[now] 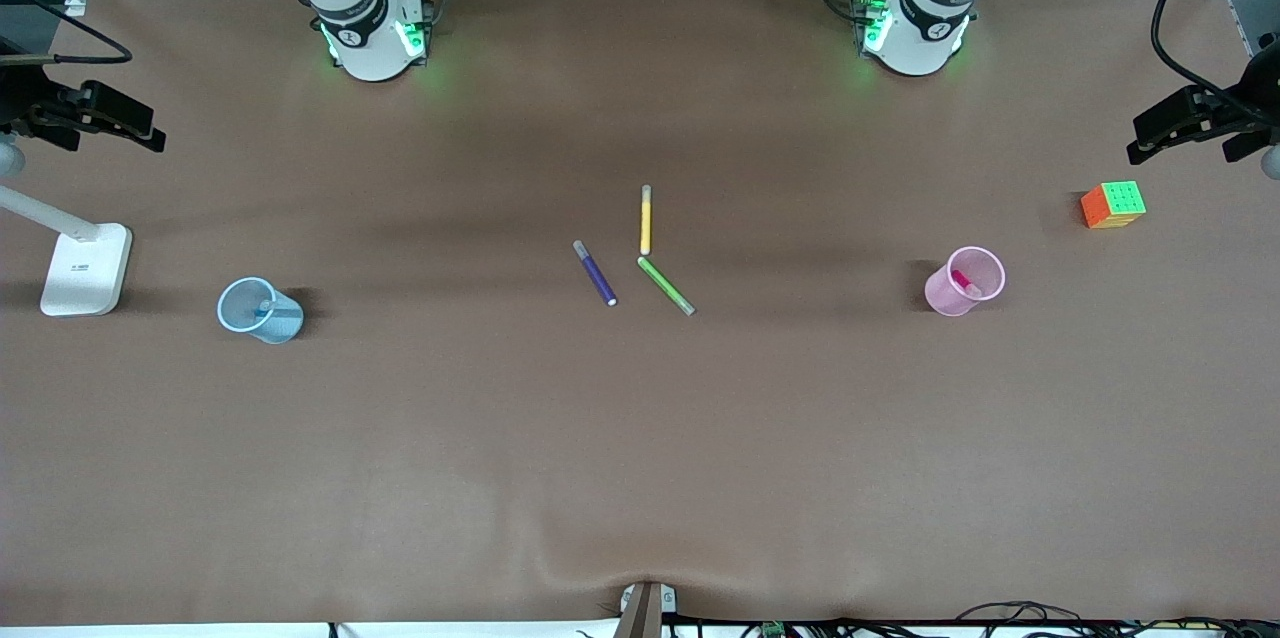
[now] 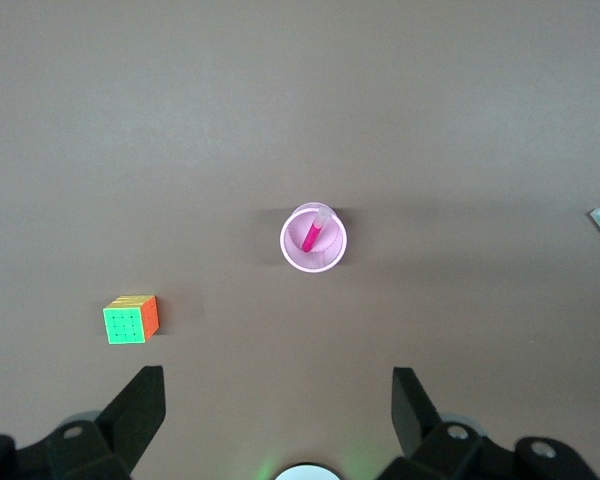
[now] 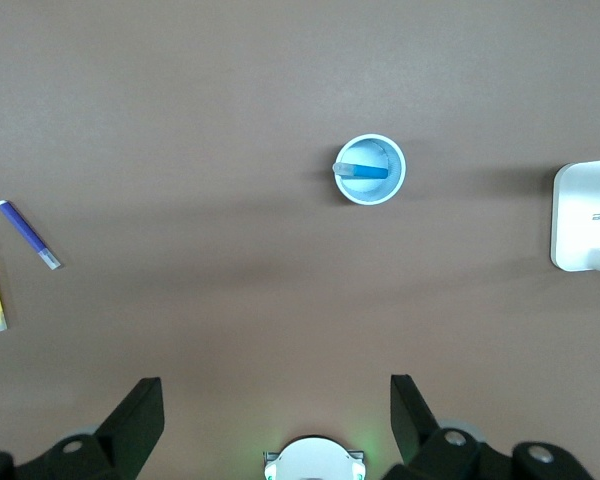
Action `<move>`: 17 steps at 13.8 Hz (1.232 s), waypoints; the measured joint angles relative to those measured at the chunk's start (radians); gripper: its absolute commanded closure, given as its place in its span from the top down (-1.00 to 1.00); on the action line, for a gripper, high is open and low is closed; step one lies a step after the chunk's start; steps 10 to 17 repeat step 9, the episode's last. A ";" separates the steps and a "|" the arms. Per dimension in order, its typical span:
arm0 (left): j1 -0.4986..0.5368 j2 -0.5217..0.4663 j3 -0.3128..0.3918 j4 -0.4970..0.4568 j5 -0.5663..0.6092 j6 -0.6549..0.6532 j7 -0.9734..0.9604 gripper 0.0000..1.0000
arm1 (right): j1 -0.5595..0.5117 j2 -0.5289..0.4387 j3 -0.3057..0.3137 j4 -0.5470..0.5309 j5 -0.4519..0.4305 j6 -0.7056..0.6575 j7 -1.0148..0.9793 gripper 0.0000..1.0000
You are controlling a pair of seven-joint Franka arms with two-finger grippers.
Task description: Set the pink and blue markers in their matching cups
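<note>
A: Report the layout, largest item first.

B: The brown tabletop carries everything. A white lamp base stands at the right arm's end; a multicoloured cube sits at the left arm's end.

A: Cups?

B: The pale blue cup stands toward the right arm's end, near the lamp base. The pale pink cup stands toward the left arm's end, nearer the front camera than the cube.

A: Task markers?

B: The blue marker lies inside the pale blue cup. The pink marker leans inside the pale pink cup.

A: Other markers?

B: Three lie mid-tabletop between the cups: a yellow marker, a green marker and a dark purple marker. The green one starts just beside the yellow one's nearer end.

A: Pincer states?

B: The left pincer hangs high over the tabletop by the pink cup, fingers spread wide, empty. The right pincer hangs high by the blue cup, likewise spread and empty. Both arms wait.
</note>
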 measured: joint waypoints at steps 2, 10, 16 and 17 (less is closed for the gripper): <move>-0.001 0.001 -0.002 0.000 -0.008 0.000 0.000 1.00 | 0.000 0.000 0.000 0.000 0.000 0.007 0.000 1.00; 0.003 0.004 0.002 -0.002 -0.013 0.000 0.030 1.00 | 0.000 0.001 0.000 -0.001 -0.001 0.021 0.000 1.00; 0.003 0.004 0.002 -0.002 -0.013 0.000 0.030 1.00 | 0.000 0.001 0.000 -0.001 -0.001 0.021 0.000 1.00; 0.003 0.004 0.002 -0.002 -0.013 0.000 0.030 1.00 | 0.000 0.001 0.000 -0.001 -0.001 0.021 0.000 1.00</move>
